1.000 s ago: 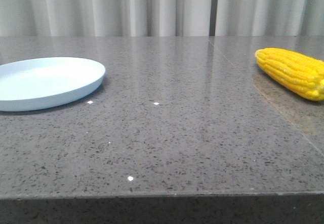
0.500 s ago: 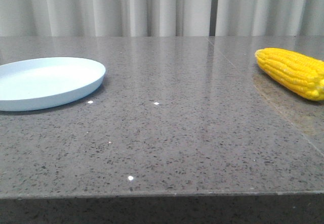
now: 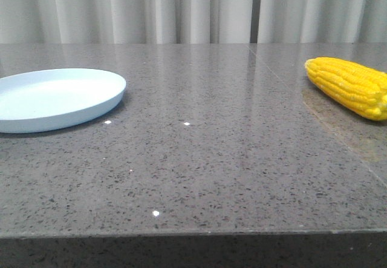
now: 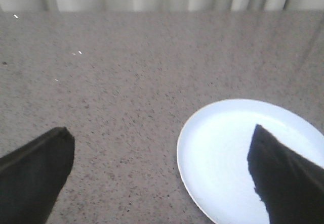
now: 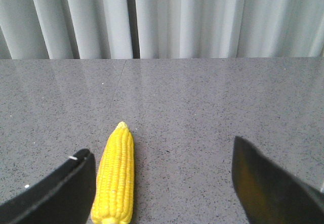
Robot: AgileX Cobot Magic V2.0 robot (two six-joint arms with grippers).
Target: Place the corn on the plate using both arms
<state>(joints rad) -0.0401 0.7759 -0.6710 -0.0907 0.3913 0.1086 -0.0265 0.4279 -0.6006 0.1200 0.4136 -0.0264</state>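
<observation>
corn [image 3: 349, 86] far right, untouched; plate [image 3: 54, 97] left. right gripper [image 5: 159, 183] fingers apart: cob left of centre. left gripper [image 4: 159, 176] apart too.

One corn [image 3: 349, 86]; one plate [image 3: 91, 101]; two hands [image 4: 162, 178]

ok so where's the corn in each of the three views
Front view: the corn lies at the far right edge, partly cut off.
Left wrist view: not in it.
Right wrist view: the corn lies low and left of centre, beside one finger.
Shared landmark: the pale curtain behind the table.
</observation>
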